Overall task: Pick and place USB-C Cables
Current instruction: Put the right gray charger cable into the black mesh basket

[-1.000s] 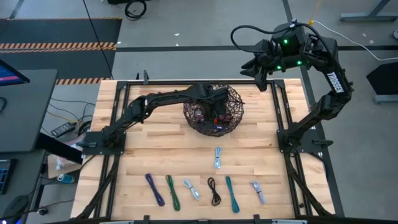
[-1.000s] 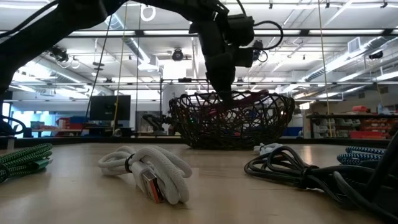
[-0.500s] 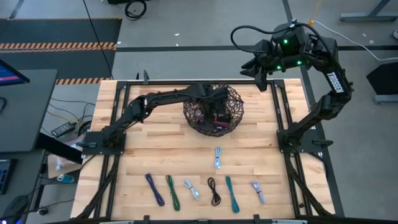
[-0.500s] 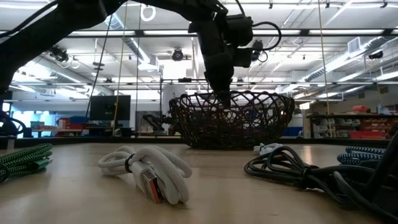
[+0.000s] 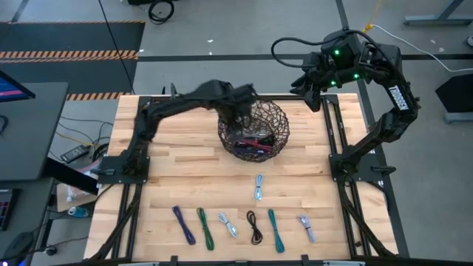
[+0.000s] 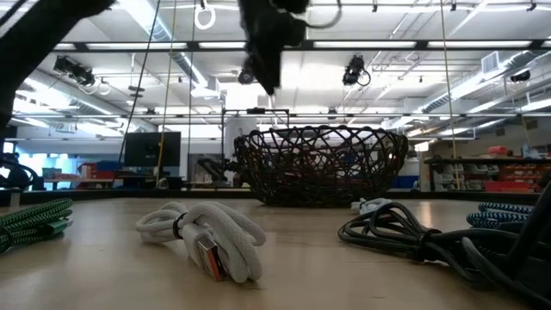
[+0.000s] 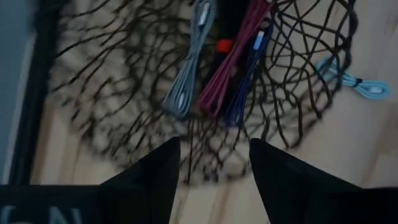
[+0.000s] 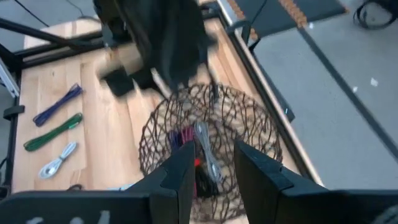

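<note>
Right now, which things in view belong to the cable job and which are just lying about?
Job:
- wire basket, cables already inside
- seven cable bundles on the table: light blue, purple, green, silvery, black, teal, silvery
- left gripper, open above the basket

Lying about:
- remote-like device and monitor, off the table's left side

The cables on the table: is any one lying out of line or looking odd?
Yes. Six cables lie in a row near the table's front edge, but one light blue cable lies alone between that row and the wire basket, outside the line. Nothing looks spilled or damaged.
</note>
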Available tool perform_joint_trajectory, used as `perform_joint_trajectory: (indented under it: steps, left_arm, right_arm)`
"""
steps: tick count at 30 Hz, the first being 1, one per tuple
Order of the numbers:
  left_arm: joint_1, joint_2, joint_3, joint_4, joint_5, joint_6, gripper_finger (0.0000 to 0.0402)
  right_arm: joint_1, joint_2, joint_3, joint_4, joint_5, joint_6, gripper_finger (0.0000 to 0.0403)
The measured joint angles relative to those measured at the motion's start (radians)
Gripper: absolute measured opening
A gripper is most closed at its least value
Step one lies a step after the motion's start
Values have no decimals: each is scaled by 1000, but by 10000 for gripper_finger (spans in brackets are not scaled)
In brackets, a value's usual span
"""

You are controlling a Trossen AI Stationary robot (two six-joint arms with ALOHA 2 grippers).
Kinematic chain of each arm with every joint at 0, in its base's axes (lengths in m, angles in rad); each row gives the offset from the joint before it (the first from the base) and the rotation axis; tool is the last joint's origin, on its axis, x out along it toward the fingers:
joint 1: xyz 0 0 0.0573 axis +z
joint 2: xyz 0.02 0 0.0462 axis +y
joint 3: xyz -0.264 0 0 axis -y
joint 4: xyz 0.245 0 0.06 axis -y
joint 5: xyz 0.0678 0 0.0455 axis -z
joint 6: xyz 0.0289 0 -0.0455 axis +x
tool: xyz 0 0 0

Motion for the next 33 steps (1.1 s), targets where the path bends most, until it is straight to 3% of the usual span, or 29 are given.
perform_joint_trajectory:
  steps: [10, 16, 23, 33]
  left_arm:
    - [-72, -296, 0, -72, -114, -177, 201]
    - [-169, -421, 0, -77, -295, -247, 201]
    - [-247, -478, 0, -92, -439, -265, 201]
    - [-255, -487, -1, -149, -481, -217, 201]
  right_arm:
    - [0, 8, 1, -9, -44, 45, 117]
    - [33, 47, -20, -32, -85, 149, 117]
    - [143, 63, -133, -31, -85, 277, 125]
    - [410, 62, -391, -31, -134, 666, 128]
